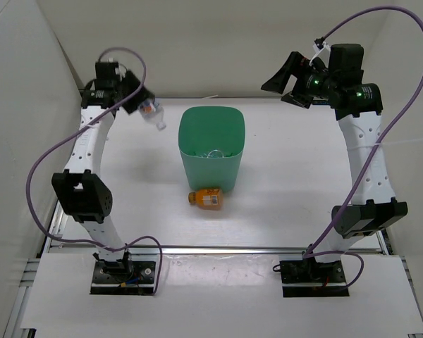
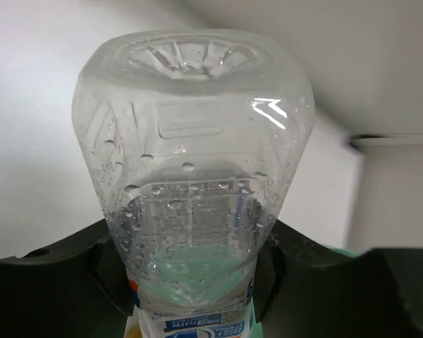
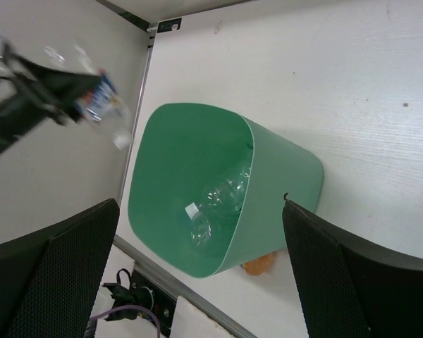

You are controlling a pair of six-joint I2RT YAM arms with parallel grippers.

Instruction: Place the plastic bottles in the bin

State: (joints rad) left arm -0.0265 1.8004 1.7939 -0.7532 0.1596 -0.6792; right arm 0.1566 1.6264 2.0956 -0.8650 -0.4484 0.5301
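One clear bottle (image 2: 197, 141), seemingly wet inside.

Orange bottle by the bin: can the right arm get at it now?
Probably yes. The right gripper is open and empty, and the orange bottle lies on bare table on the near side of the bin, with nothing over it.

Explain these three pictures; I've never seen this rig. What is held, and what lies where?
Two robot arms stand at the near edge of the table. The overhead view shows both; the other two views come from a camera on each wrist. The left gripper is shut on a clear labelled bottle, raised left of the green bin. The right gripper is open and empty, looking down into the bin, where a clear bottle lies. An orange bottle lies on the table just in front of the bin.
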